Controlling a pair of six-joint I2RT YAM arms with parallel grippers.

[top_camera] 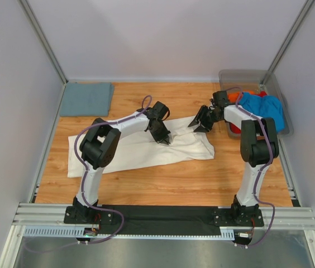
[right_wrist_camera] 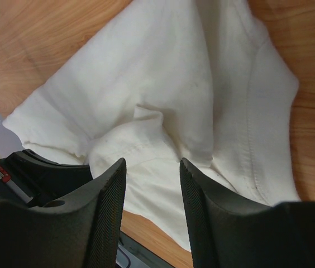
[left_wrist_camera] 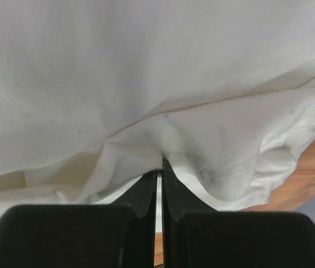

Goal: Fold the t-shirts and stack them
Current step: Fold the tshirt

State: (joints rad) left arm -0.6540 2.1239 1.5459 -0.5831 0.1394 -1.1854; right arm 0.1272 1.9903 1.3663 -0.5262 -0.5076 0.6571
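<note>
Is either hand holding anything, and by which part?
The left hand pinches the cream-white t-shirt at a bunched fold beside a stitched hem. The right hand is open above it, holding nothing.

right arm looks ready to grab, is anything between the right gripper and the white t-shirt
Nothing visible. The right gripper hangs open over bare cloth of the cream-white t-shirt. The left gripper is shut on a fold of the same shirt, off to one side and not in the way.
</note>
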